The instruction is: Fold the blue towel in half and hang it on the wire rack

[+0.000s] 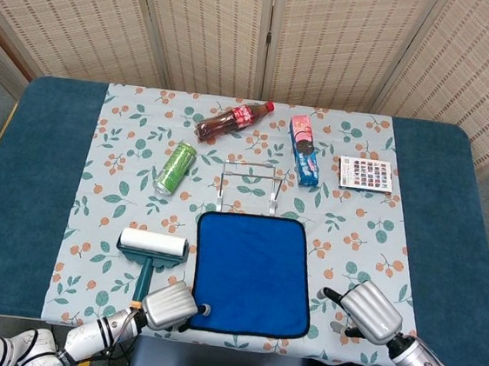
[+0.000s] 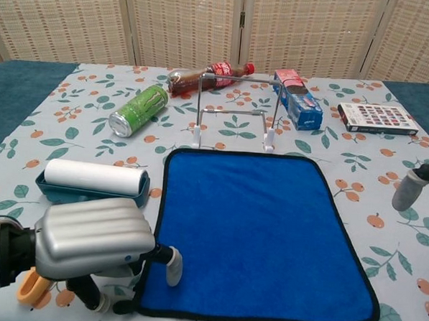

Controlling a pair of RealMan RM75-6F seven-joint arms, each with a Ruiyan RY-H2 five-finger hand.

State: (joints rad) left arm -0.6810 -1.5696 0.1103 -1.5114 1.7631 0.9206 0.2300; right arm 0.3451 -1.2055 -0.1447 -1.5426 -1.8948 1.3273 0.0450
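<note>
The blue towel (image 2: pixel 265 231) lies flat on the worktop (image 1: pixel 44 171) before the wire rack (image 2: pixel 233 111), both robot hands empty, the left robot hand (image 2: pixel 95 240) fingering its near corner, the right robot hand (image 1: pixel 369 310) alongside; an uneven lift could skew the fold.

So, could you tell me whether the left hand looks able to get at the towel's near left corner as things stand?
Probably yes: the left hand sits right beside the blue towel corner, with nothing between them.
</note>
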